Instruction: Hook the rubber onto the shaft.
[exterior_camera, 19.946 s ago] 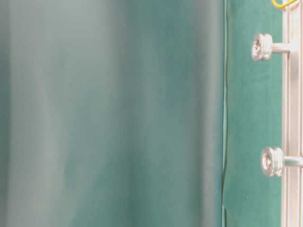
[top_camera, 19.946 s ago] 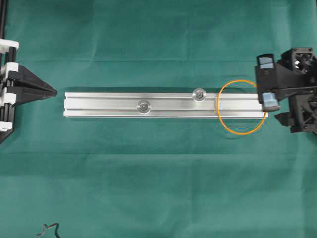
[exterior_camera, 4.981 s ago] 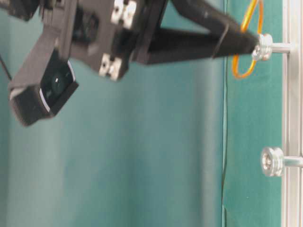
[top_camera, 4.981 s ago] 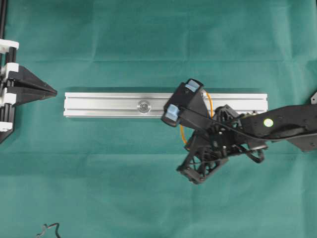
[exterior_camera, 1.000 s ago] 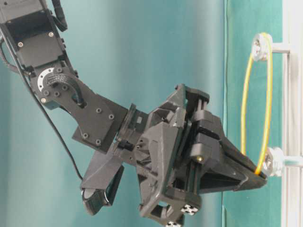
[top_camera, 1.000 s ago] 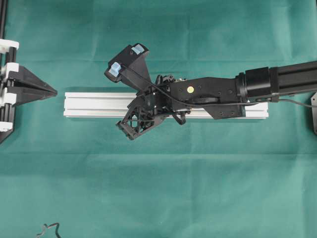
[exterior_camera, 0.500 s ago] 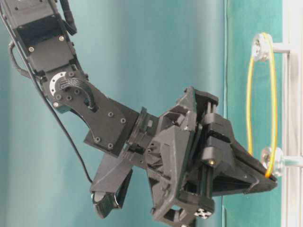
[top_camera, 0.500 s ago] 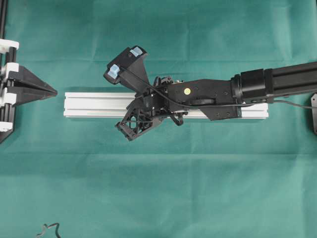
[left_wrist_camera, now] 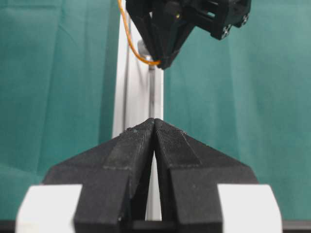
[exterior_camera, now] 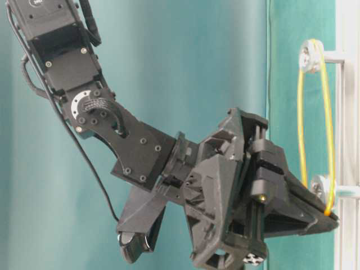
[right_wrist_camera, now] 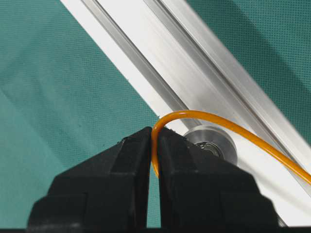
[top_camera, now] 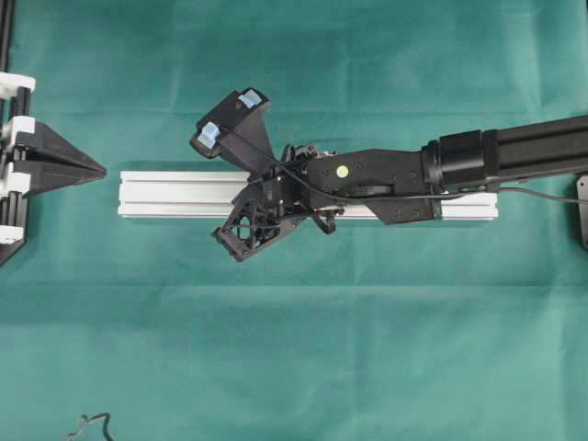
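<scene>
The rubber [exterior_camera: 302, 124], a thin orange band, is hooked over the upper shaft [exterior_camera: 310, 55] and stretched down to my right gripper [exterior_camera: 332, 216], which is shut on its other end. That end sits just past the lower shaft [exterior_camera: 320, 185]. In the right wrist view the rubber [right_wrist_camera: 233, 127] arcs from my right gripper [right_wrist_camera: 154, 133] around the shaft's silver head [right_wrist_camera: 211, 145]. In the overhead view the right arm [top_camera: 367, 179] lies over the rail [top_camera: 175, 193] and hides both shafts. My left gripper [top_camera: 96, 170] is shut and empty off the rail's left end.
A green cloth [top_camera: 294, 349] covers the table. A black cable end [top_camera: 87, 424] lies at the bottom left. A black frame post [top_camera: 5, 46] runs along the left edge.
My right gripper has moved further along the rail with the rubber, stretching the loop longer and carrying its end past the second shaft. The left gripper has not moved.
</scene>
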`<state>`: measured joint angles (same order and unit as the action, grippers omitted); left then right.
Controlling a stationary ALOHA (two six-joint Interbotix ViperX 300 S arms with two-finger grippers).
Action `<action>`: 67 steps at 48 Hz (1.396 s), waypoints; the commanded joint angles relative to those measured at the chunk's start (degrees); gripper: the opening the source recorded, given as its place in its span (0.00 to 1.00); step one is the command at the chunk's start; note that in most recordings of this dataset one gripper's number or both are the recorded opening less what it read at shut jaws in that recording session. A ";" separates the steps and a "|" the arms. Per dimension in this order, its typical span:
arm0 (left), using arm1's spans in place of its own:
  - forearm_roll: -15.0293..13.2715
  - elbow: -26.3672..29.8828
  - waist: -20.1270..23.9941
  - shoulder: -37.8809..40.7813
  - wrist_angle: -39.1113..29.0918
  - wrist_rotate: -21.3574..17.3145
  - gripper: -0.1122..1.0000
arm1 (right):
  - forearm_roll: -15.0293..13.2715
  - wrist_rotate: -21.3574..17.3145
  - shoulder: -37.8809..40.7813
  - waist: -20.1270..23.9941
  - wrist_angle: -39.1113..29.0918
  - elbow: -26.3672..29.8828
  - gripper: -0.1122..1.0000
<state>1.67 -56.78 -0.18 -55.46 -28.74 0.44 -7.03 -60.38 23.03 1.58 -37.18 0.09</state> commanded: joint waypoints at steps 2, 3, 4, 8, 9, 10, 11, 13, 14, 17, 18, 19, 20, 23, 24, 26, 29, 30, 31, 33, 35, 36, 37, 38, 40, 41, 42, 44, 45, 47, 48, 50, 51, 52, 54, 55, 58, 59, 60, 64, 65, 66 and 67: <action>0.18 1.58 0.09 0.44 0.53 -0.18 0.10 | -0.09 -0.09 -0.79 0.00 0.53 1.32 0.16; 0.18 1.58 0.09 0.44 0.53 -0.18 0.10 | -0.09 0.00 -0.88 0.00 0.53 1.41 0.16; 0.18 1.58 0.09 0.44 0.53 -0.18 0.10 | -0.09 -0.09 -0.79 0.00 0.53 1.32 0.16; 0.18 1.58 0.09 0.44 0.53 -0.18 0.10 | -0.09 0.00 -0.79 0.00 0.53 1.41 0.16; 0.18 1.58 0.09 0.44 0.53 -0.18 0.10 | -0.09 0.00 -0.79 -0.09 0.53 1.32 0.16; 0.18 1.58 0.09 0.44 0.53 -0.18 0.10 | -0.09 0.00 -0.79 0.00 0.53 1.32 0.16; 0.18 1.58 0.09 0.44 0.44 -0.18 0.10 | -0.09 -0.09 -0.79 -0.09 0.53 1.32 0.16; 0.18 1.49 0.09 0.44 0.44 -0.18 0.10 | -0.09 -0.09 -0.79 0.00 0.53 1.41 0.16; 0.18 1.58 0.09 0.44 0.53 -0.18 0.10 | -0.18 0.00 -0.79 -0.09 0.53 1.41 0.16; 0.18 1.58 0.09 0.44 0.53 -0.18 0.10 | -0.09 -0.09 -0.79 -0.09 0.53 1.32 0.16; 0.18 1.49 0.09 0.44 0.44 -0.18 0.10 | -0.09 -0.09 -0.88 0.00 0.53 1.32 0.16; 0.18 1.49 0.09 0.44 0.53 -0.18 0.10 | -0.09 0.00 -0.79 0.00 0.53 1.32 0.16; 0.18 1.58 0.09 0.44 0.44 -0.18 0.10 | -0.09 -0.09 -0.79 0.00 0.53 1.32 0.16; 0.18 1.49 0.09 0.44 0.44 -0.18 0.10 | -0.09 -0.09 -0.88 0.00 0.44 1.14 0.16; 0.18 1.49 0.09 0.44 0.44 -0.18 0.10 | -0.09 -0.09 -0.88 0.00 0.35 1.14 0.16; 0.18 1.49 0.09 0.44 0.35 -0.18 0.10 | -0.09 -0.09 -0.88 0.18 0.35 1.14 0.16; 0.09 1.49 0.09 0.44 0.44 -0.18 0.10 | -0.09 -0.09 -0.88 0.35 0.26 1.05 0.16; 0.18 1.49 0.09 0.44 0.35 -0.18 0.10 | -0.09 -0.09 -0.88 0.44 0.26 0.97 0.16; 0.18 1.49 0.09 0.44 0.35 -0.18 0.10 | -0.09 -0.09 -0.88 0.53 0.26 0.97 0.16; 0.18 1.49 0.09 0.44 0.35 -0.18 0.10 | -0.09 -0.09 -0.88 0.70 0.18 0.97 0.16; 0.18 1.49 0.09 0.44 0.35 -0.18 0.10 | -0.09 -0.09 -0.88 0.79 0.18 0.97 0.16; 0.18 1.49 0.09 0.44 0.35 -0.18 0.10 | -0.09 -0.09 -0.88 0.88 0.09 0.97 0.16; 0.18 1.49 0.09 0.44 0.35 -0.18 0.10 | -0.09 -0.09 -0.88 0.97 0.00 0.97 0.16; 0.18 1.49 0.09 0.44 0.35 -0.26 0.10 | -0.09 -0.09 -0.88 1.05 -0.18 0.97 0.16; 0.18 1.49 0.09 0.44 0.26 -0.26 0.10 | 0.00 -0.18 -0.88 1.14 -0.35 0.97 0.16; 0.18 1.49 0.09 0.44 0.35 -0.26 0.10 | 0.00 -0.09 -0.88 1.23 -0.44 0.97 0.16; 0.18 1.49 0.09 0.44 0.26 -0.26 0.10 | 0.00 -0.18 -0.88 1.23 -0.62 0.97 0.16; 0.18 1.49 0.09 0.44 0.26 -0.26 0.10 | 0.00 -0.18 -0.88 1.41 -0.88 0.97 0.16; 0.18 1.49 0.09 0.44 0.26 -0.26 0.10 | 0.00 -0.18 -0.88 1.41 -0.97 0.88 0.16; 0.18 1.41 0.09 0.44 0.18 -0.26 0.10 | 0.00 -0.18 -0.88 1.49 -1.41 0.88 0.16; 0.18 1.41 0.09 0.44 0.18 -0.26 0.10 | 0.00 -0.18 -0.88 1.58 -1.49 0.88 0.16; 0.18 1.49 0.09 0.44 0.18 -0.35 0.10 | 0.00 -0.18 -0.88 1.76 -1.76 0.79 0.16; 0.18 1.41 0.09 0.44 0.18 -0.35 0.10 | 0.00 -0.18 -0.88 1.85 -1.93 0.79 0.16; 0.18 1.41 0.09 0.44 0.18 -0.35 0.10 | 0.09 -0.18 -0.88 1.93 -2.11 0.79 0.16; 0.18 1.41 0.09 0.44 0.18 -0.35 0.10 | 0.09 -0.18 -0.97 2.02 -2.29 0.79 0.16; 0.18 1.41 0.09 0.44 0.18 -0.35 0.10 | 0.09 -0.18 -0.97 2.11 -2.37 0.70 0.16; 0.18 1.41 0.09 0.44 0.18 -0.35 0.10 | 0.18 -0.18 -1.05 2.37 -2.64 0.53 0.16; 0.18 1.41 0.09 0.44 0.09 -0.35 0.10 | 0.18 -0.26 -1.14 2.46 -2.72 0.26 0.16; 0.18 1.41 0.09 0.44 0.09 -0.35 0.10 | 0.18 -0.26 -1.23 2.55 -2.81 0.18 0.16; 0.18 1.41 0.09 0.44 0.09 -0.35 0.10 | 0.26 -0.35 -1.67 2.64 -3.08 -0.62 0.16; 0.18 1.41 0.09 0.44 0.09 -0.35 0.10 | 0.26 -0.35 -1.76 2.72 -3.16 -0.88 0.16; 0.18 1.41 0.09 0.44 0.09 -0.35 0.10 | 0.26 -0.35 -2.02 2.81 -3.25 -1.14 0.16; 0.18 1.41 0.09 0.44 0.18 -0.35 0.10 | 0.26 -0.44 -2.20 2.81 -3.25 -1.41 0.16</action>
<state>1.67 -56.87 -0.18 -55.46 -28.83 0.18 -6.94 -60.64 23.03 3.78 -40.17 -1.05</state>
